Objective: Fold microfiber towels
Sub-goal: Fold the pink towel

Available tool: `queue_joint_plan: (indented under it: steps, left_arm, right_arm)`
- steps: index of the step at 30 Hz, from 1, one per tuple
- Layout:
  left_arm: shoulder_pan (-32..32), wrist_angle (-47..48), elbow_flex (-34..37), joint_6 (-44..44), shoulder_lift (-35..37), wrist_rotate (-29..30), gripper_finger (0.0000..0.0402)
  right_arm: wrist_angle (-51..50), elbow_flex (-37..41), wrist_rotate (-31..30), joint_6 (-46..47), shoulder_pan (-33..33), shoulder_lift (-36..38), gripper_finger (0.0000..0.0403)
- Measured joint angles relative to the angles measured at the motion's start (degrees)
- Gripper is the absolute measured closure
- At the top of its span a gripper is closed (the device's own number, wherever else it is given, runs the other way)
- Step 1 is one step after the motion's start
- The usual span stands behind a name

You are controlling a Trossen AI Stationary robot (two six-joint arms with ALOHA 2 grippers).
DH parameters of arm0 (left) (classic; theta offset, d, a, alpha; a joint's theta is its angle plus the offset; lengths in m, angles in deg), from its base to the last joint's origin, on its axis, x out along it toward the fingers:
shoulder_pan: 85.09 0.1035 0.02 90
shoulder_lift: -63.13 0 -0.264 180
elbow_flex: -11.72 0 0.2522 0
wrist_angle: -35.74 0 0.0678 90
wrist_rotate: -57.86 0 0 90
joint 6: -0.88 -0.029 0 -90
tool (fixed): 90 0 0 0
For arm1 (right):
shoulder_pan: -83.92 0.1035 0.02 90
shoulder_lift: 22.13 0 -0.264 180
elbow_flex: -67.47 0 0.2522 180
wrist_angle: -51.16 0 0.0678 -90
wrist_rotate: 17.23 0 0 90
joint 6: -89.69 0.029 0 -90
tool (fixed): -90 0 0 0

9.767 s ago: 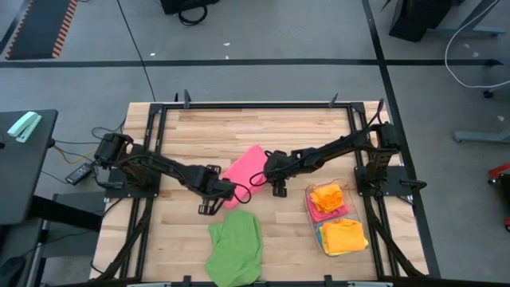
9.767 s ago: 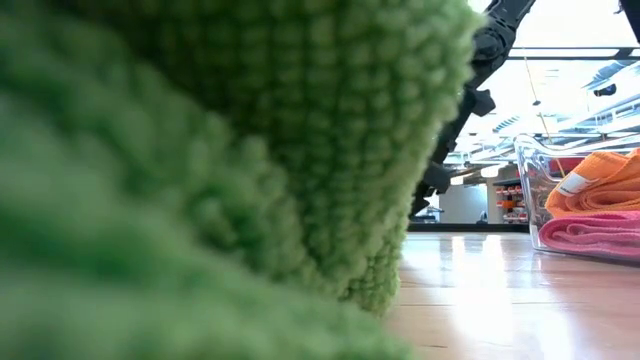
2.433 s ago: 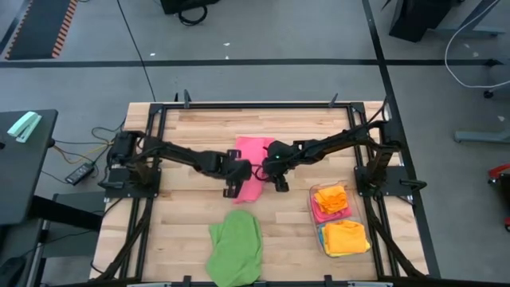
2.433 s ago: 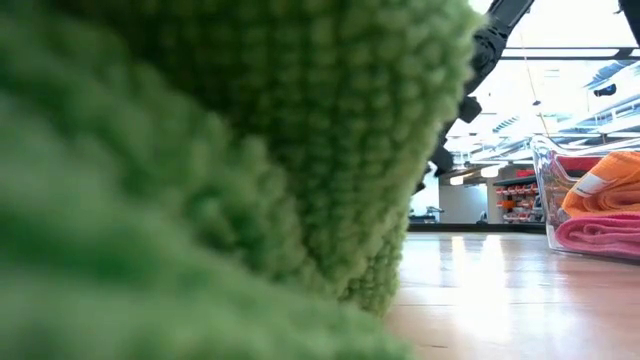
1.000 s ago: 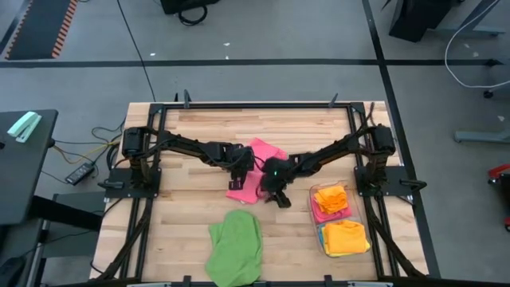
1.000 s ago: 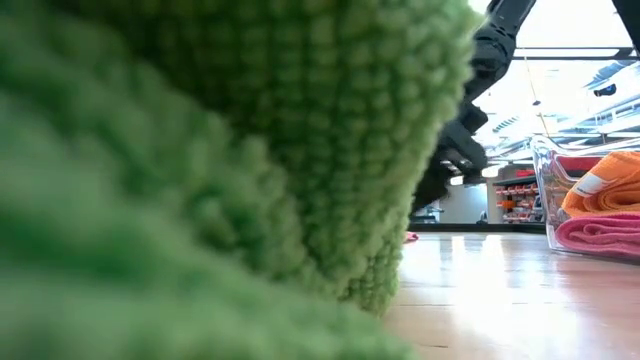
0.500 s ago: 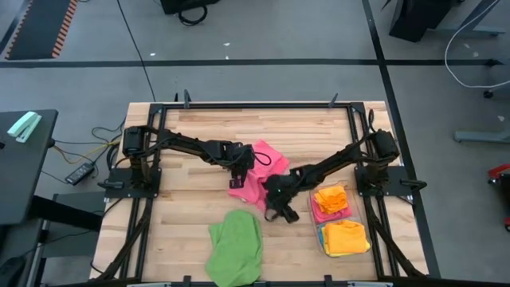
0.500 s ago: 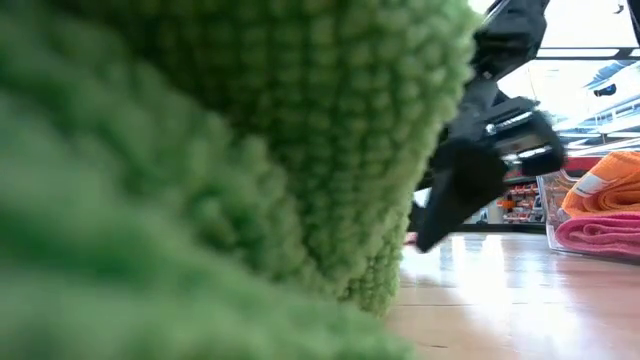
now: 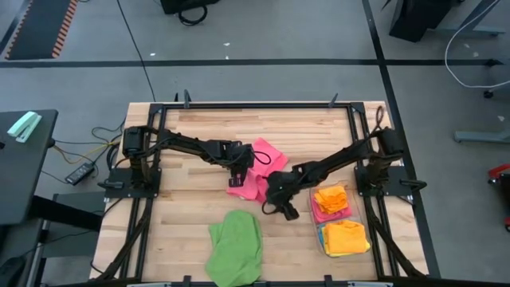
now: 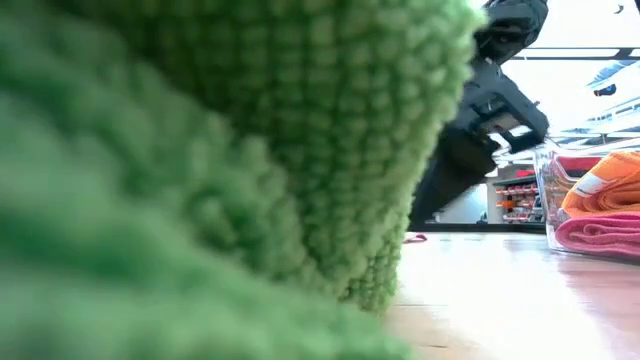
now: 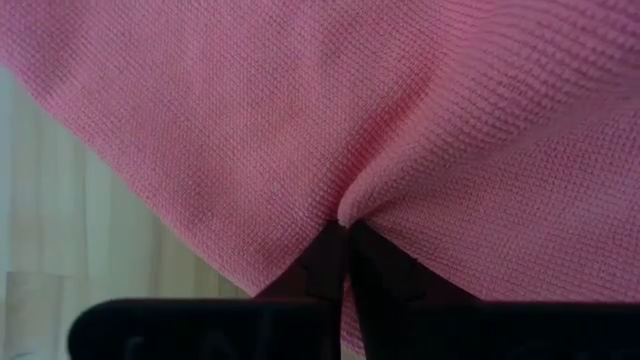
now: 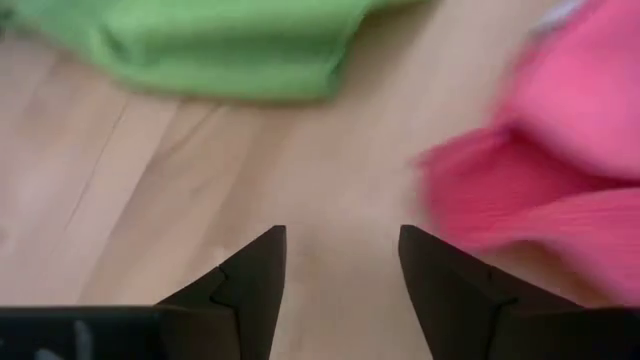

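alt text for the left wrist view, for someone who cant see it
The left tool, fingers shut, pinches a fold of the pink towel, which fills almost the whole view. A strip of pale wooden table shows along one side.

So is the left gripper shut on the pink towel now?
Yes. The left gripper is shut, its fingertips pinching a pucker of the pink towel.
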State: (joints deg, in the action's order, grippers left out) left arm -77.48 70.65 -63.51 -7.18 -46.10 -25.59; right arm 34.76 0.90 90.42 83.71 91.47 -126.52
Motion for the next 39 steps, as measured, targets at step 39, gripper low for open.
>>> queue_joint_plan:
  steps: [39]
  left_arm:
    - [-4.18,6.35,0.36,-0.62,5.77,-3.08,0.0356]
  right_arm:
    - [7.25,-0.11,-15.48,-8.89,1.10,3.73,0.0199]
